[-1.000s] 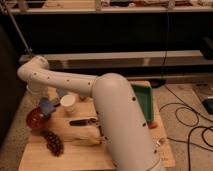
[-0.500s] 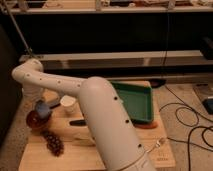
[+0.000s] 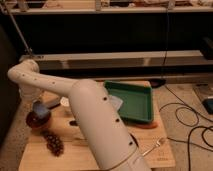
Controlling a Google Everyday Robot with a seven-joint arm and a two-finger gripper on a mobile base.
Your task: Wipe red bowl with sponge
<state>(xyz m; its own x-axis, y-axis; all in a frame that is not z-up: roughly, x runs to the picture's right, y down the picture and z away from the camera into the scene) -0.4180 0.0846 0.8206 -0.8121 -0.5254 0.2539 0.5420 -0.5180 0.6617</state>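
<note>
The pincer point(image 3: 39, 103) hangs over the left end of the desk point(image 3: 45, 161), clamped on the sponge point(image 3: 41, 108) directly above the red bowl point(image 3: 35, 122). The green tray point(image 3: 136, 103) lies well apart.

One white arm point(image 3: 97, 125), thick segment rising from bottom centre of the view, large in the foreground, dark dots in a row along it. It narrows into a forearm point(image 3: 55, 85) running up-left to a rounded joint point(image 3: 22, 74) at far left. From that joint the wrist point(image 3: 31, 94) drops straight down. Pincer point(image 3: 39, 102) at its lower end, pointing down, over the left side of the desk point(image 3: 165, 152), just above the red bowl point(image 3: 37, 122). Fingers closed, light-blue sponge point(image 3: 41, 107) at the tip; the fingers themselves are mostly hidden by the wrist.
</note>
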